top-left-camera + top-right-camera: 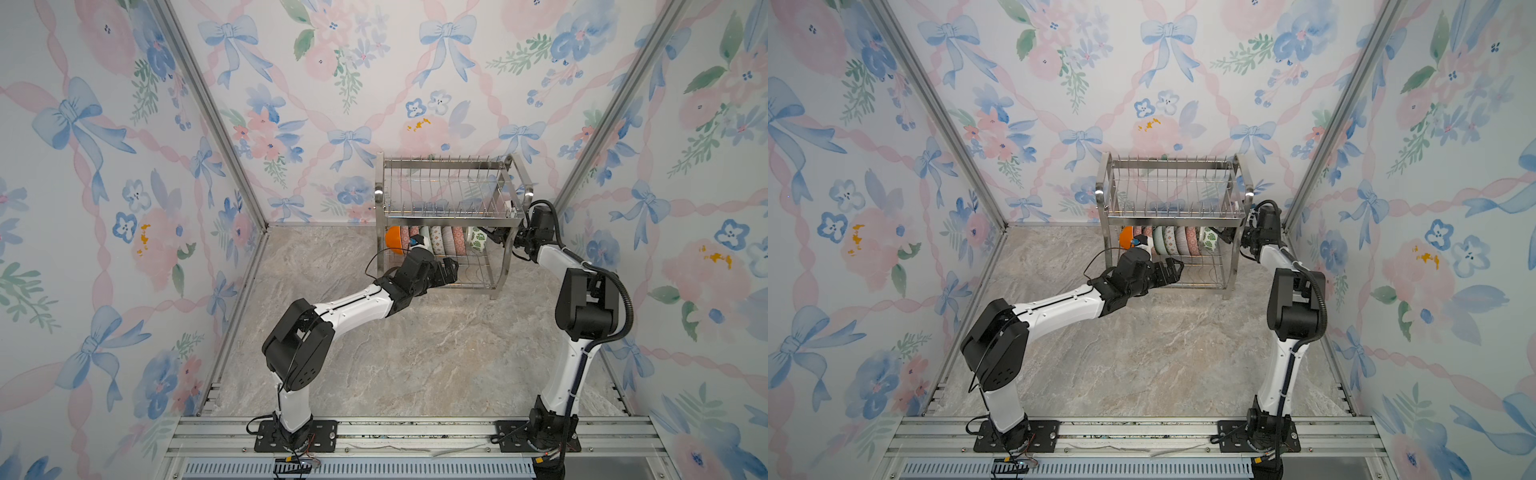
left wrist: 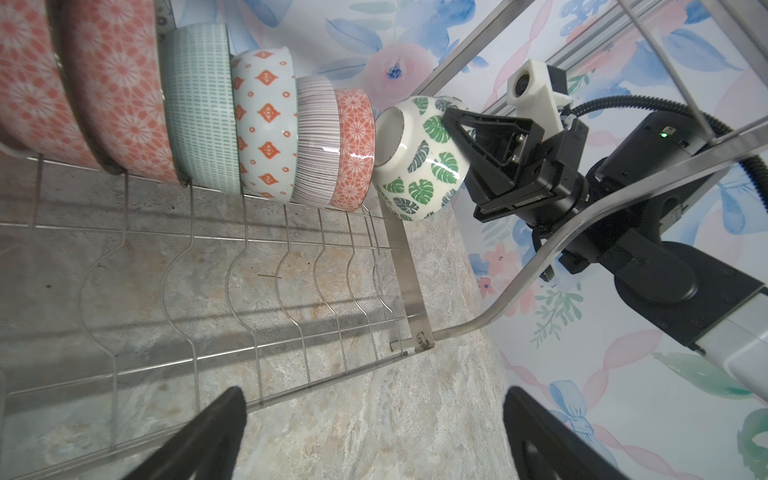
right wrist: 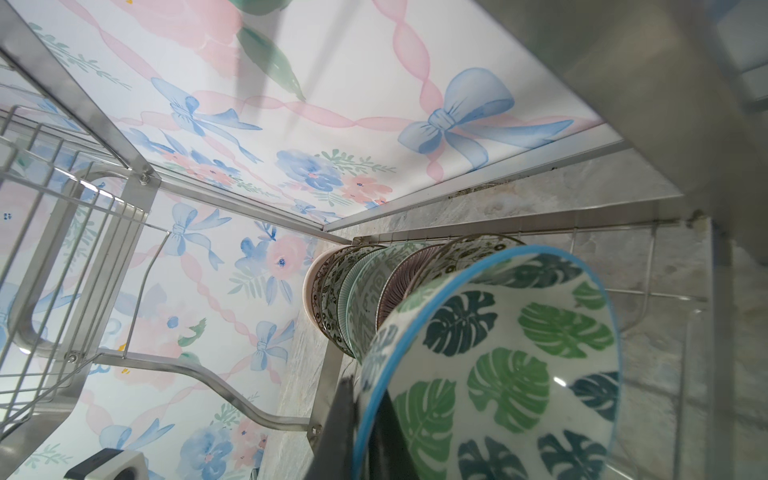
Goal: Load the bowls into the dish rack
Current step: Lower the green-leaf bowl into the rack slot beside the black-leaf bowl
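Grey marbled tabletop [image 1: 415, 353], steel dish rack [image 1: 449, 216] standing on it (near back wall)

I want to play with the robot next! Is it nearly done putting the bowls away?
Nearly. A row of bowls already stands on the bottom shelf of the rack. The right gripper holds the leafy bowl at the row's end. The left gripper is open, empty. No bowls wait on the table, so letting go looks last.
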Action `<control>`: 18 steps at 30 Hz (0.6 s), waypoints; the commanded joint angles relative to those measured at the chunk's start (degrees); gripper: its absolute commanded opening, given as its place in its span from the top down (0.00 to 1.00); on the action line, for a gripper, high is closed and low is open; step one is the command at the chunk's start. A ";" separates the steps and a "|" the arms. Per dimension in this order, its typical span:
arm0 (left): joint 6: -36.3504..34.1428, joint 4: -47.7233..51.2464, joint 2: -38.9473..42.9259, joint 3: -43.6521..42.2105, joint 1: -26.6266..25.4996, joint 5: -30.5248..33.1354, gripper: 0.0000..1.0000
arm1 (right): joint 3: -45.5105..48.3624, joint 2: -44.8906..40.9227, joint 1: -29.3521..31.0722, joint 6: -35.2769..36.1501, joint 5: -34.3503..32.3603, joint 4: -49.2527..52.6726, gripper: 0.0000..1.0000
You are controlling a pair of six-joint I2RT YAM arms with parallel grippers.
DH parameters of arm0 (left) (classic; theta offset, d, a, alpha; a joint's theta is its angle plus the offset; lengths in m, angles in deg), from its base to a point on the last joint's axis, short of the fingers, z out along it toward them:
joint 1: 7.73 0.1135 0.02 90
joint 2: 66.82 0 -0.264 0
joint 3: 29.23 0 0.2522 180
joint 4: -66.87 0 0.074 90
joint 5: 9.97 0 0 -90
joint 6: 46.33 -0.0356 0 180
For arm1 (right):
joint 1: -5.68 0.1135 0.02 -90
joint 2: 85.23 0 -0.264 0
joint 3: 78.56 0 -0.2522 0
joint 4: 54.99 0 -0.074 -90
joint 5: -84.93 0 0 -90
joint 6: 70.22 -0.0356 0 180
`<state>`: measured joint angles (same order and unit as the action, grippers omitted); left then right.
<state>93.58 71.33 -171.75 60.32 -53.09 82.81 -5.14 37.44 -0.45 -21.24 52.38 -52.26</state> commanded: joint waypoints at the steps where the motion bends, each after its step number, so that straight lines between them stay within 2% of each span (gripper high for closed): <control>1: -1.64 1.12 -0.28 1.03 -0.21 0.82 0.02 | -2.00 1.33 0.64 -2.83 2.58 -6.01 1.00; 18: -2.98 2.44 0.25 0.85 0.01 1.76 0.02 | -2.53 7.80 1.48 -13.49 3.27 -18.92 1.00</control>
<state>92.07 73.10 -171.75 60.32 -53.09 83.71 -5.34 43.78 0.05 -31.84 53.73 -65.37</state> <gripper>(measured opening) 0.980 0.091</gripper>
